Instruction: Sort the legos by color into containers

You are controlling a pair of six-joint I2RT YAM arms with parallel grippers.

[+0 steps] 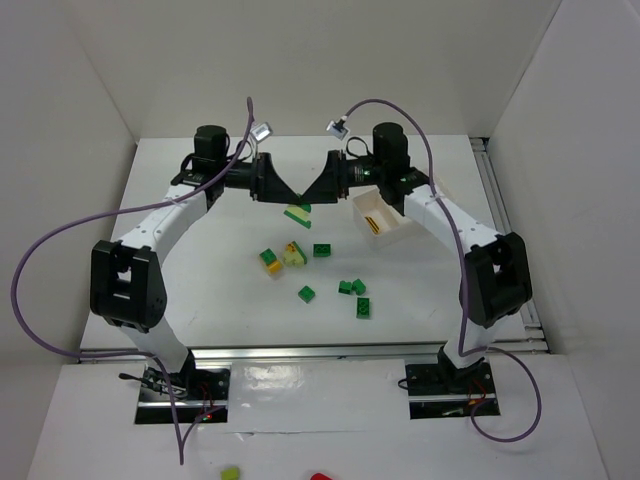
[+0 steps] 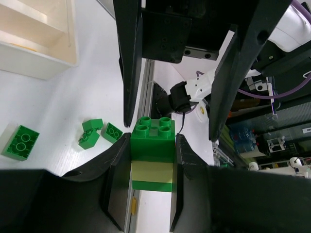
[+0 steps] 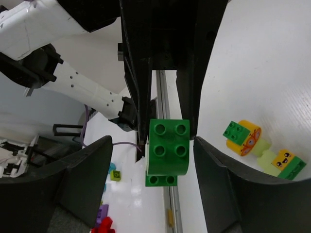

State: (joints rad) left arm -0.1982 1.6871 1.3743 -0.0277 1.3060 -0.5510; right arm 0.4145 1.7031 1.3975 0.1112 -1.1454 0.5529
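Inside the left pincer [image 2: 149, 145], gripped firmly, stacked legos [image 2: 152, 141]; right pincer [image 3: 150, 143] spread wide to either side. Risk: off-centre closing, twisting the stack loose onto the surface [image 2: 58, 111].

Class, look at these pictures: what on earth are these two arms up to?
Above the table, the left gripper is shut on a stack of legos, green over pale yellow-green over green, held off the surface. The right gripper has its jaws open either side of that stack, probably to pull it apart. Other legos lie loose on the table; the white tray sits to the right.
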